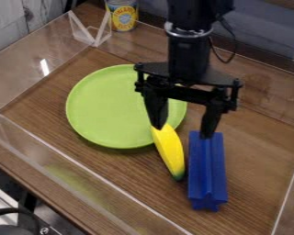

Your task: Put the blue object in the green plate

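Observation:
The blue object (206, 169) is a long deep-blue block with a raised ridge, lying on the wooden table right of the green plate (107, 104). The plate is large, round and lime green, with nothing in it. A yellow banana-shaped object (171, 149) lies between them, its upper end over the plate's rim. My gripper (186, 117) hangs open just above the blue block's far end and the banana's top. One finger (157, 111) points down at the plate's right rim, the other (215, 118) at the block's far end. Nothing is held.
Clear acrylic walls (27, 55) fence the table at the left, back and front. A yellow-labelled can (121, 16) stands at the back, past the plate. A clear stand (91, 35) sits beside it.

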